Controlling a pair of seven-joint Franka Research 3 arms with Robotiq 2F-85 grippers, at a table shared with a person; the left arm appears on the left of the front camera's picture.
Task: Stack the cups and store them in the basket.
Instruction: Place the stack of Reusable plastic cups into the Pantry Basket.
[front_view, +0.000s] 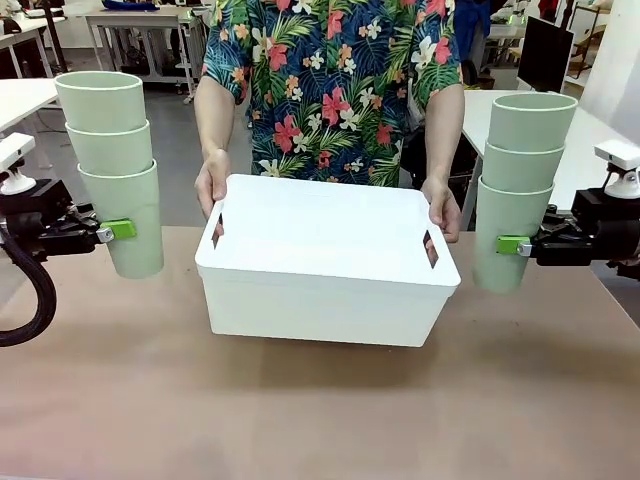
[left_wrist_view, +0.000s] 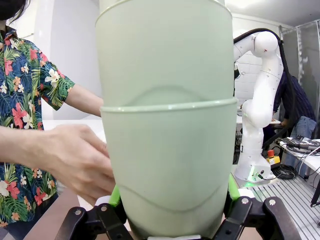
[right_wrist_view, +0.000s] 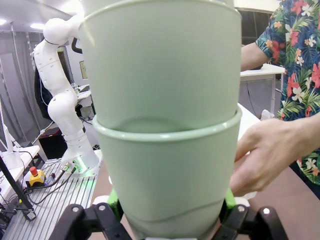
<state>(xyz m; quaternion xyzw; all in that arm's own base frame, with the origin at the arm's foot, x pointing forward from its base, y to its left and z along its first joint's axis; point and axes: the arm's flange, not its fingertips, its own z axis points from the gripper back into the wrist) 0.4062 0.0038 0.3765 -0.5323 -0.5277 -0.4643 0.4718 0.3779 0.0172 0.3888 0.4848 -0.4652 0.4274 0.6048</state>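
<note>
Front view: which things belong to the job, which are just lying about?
Job: left cup stack in left end effector; right cup stack in right end effector; basket.
Lying about: side table; black monitor.

Cups (left_wrist_view: 167, 165): tops off-frame in wrist cams

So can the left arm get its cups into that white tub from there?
Probably yes: the basket is held open-topped above the table, the person's hands grip only its ends, and nothing lies between it and the left stack.
</note>
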